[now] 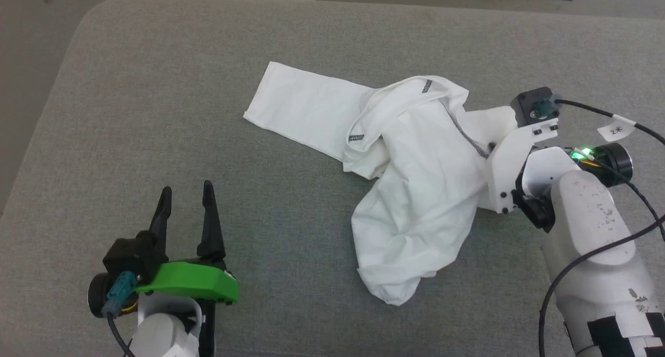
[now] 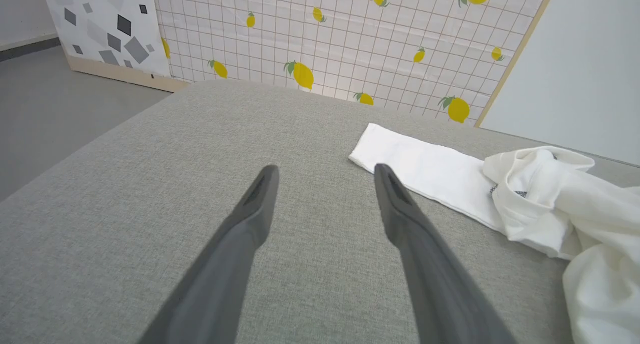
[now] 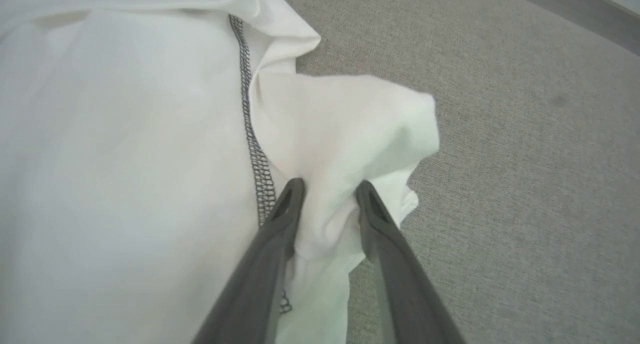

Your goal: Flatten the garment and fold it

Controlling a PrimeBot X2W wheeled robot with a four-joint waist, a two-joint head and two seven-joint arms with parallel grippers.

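One garment point(image 3: 125, 158) fold inside right pincer point(image 3: 330, 185), hold unclear

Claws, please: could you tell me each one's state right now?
Left claw: open, empty.
Right claw: straddling a bunched fold of the white shirt; grip cannot be told.

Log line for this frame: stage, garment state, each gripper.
stage: grasping | garment: crumpled, one sleeve lying flat | left gripper: open, off the cloth | right gripper: astride a bunched fold, grip unconfirmed

Grey fabric-covered surface point(image 1: 156, 113), lemon-print grid panel point(image 2: 350, 33), grey floor point(image 2: 50, 98) beyond.
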